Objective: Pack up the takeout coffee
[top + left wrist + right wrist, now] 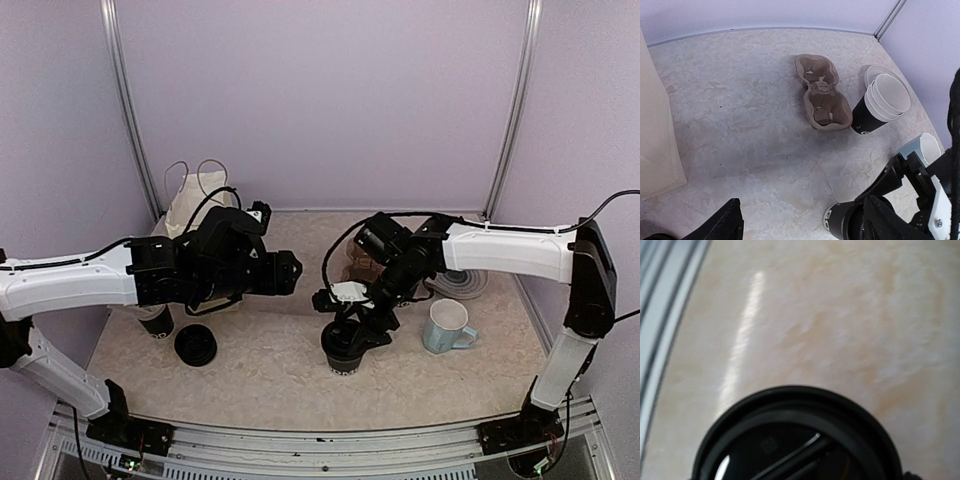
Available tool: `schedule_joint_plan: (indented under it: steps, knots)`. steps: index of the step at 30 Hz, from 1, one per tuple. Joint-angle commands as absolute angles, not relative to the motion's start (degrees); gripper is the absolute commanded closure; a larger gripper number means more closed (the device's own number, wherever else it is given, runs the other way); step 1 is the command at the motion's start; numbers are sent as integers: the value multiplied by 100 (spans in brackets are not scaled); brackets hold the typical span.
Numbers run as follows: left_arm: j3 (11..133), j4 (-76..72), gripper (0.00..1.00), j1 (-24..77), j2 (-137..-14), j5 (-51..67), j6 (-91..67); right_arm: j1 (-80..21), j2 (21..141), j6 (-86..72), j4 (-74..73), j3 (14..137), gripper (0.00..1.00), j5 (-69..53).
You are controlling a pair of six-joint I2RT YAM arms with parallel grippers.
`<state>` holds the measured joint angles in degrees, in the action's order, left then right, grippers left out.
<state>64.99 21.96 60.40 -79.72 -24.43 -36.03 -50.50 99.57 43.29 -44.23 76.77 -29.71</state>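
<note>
A takeout coffee cup [343, 354] with its black lid on stands at the front middle of the table. My right gripper [352, 322] hangs at a slant over the cup, with its fingers either side of the lid. That lid [795, 440] fills the bottom of the right wrist view, where no fingers show. My left gripper [290, 272] hovers left of the cup and apart from it. It is open [802, 222] with only bare table between the fingers. The same cup [842, 222] shows at the bottom right of the left wrist view.
A brown cardboard cup carrier [822, 95] lies behind the cup, with a stack of black cups [877, 107] to its right. A light-blue mug [448, 327] stands right of the cup. A loose black lid [195, 345], another black cup [157, 322] and a paper bag [192, 205] are at left.
</note>
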Motion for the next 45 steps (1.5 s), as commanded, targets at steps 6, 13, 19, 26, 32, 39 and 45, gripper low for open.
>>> schedule_joint_plan:
  steps: [6,13,19,26,32,39,45]
  knots:
    - [6371,2351,20,6023,-7292,-2660,-3849,-4747,11570,3449,-4216,10094,27,-2298]
    - [6102,2445,20,6095,-6707,-2807,-4061,-4137,13064,2674,-4695,12271,28,-2335]
    - [6003,2436,20,6124,-6548,-2856,-4113,-3880,13665,2413,-4738,12996,23,-2323]
    - [6029,2384,20,6128,-6685,-2745,-4048,-3789,13894,2259,-4780,13225,12,-2677]
    - [6038,2327,20,6141,-6771,-2682,-4051,-3758,13683,2191,-4827,13274,0,-2726]
    - [6109,2241,20,6139,-6854,-2658,-3964,-3723,13014,2224,-4874,13141,0,-2672]
    - [6170,2242,20,6150,-6908,-2646,-3824,-3463,11783,2572,-5026,12015,9,-2647]
